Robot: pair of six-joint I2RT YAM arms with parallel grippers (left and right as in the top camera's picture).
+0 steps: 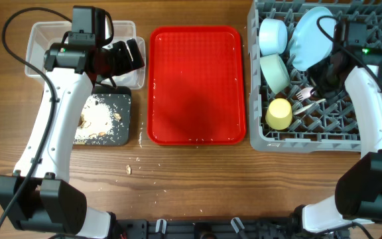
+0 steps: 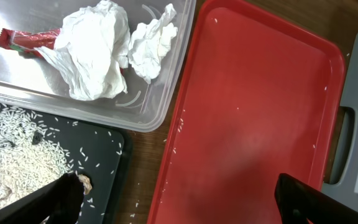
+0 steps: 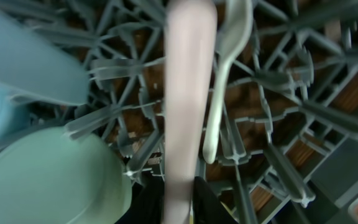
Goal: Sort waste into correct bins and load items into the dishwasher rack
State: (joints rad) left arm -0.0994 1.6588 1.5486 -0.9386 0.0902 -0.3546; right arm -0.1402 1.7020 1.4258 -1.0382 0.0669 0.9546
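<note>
Though crumpled, two napkins [image 2: 95, 53], one wrapper [image 2: 30, 41].

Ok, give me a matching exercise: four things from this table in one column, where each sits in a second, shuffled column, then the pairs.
1. crumpled white paper napkins
2. yellow plastic cup
3. beige crumbly food scraps
4. flat red serving tray

A. in the grey plastic grid rack
B. on the wooden table, in the middle
C. in the clear plastic rectangular tub
D. in the shallow black rectangular tray

Pairs: 1-C, 2-A, 3-D, 4-B
</note>
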